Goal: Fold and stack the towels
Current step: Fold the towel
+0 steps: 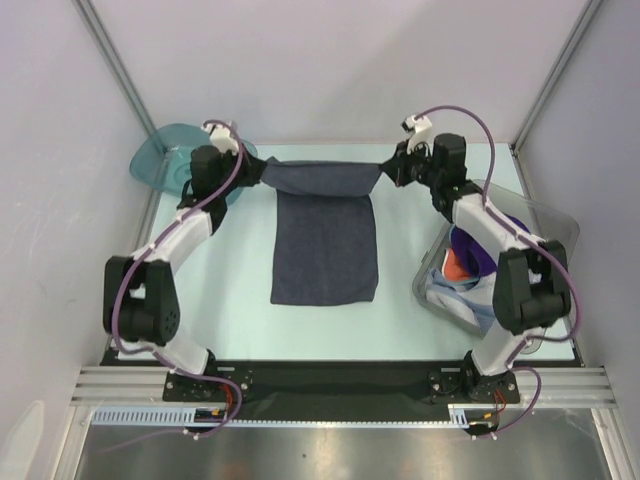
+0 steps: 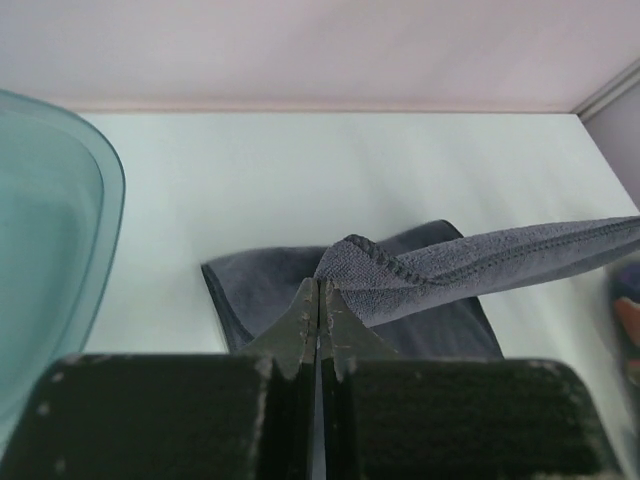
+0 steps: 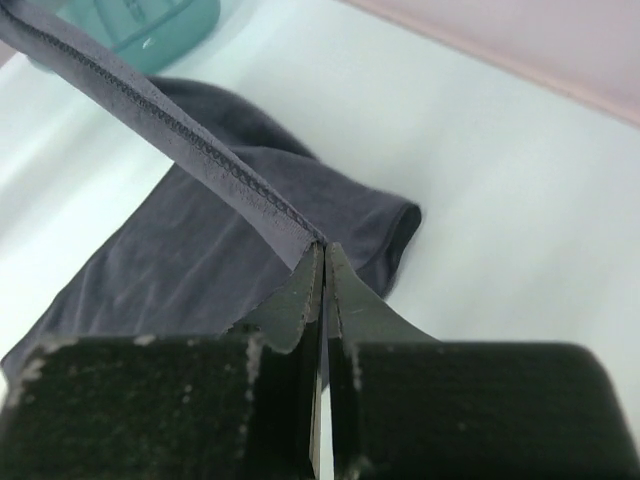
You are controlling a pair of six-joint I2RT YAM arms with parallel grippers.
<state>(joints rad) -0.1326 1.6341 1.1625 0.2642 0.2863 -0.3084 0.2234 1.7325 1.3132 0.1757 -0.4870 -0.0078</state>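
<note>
A dark grey-blue towel [image 1: 325, 245] hangs from both grippers at the far side of the table, its lower part lying flat toward me. My left gripper [image 1: 262, 172] is shut on its far-left corner, which shows in the left wrist view [image 2: 420, 265] at the closed fingertips [image 2: 318, 290]. My right gripper [image 1: 385, 168] is shut on the far-right corner; the hemmed edge [image 3: 200, 150] runs taut from my closed tips [image 3: 322, 250]. More towels, purple [image 1: 478, 258], orange-red [image 1: 455, 265] and light blue [image 1: 455, 297], lie crumpled in the clear bin.
A teal plastic tray [image 1: 165, 160] sits at the far left, just behind my left wrist; it also shows in the left wrist view [image 2: 50, 200] and the right wrist view [image 3: 150, 25]. A clear plastic bin [image 1: 545, 225] stands at the right under my right arm.
</note>
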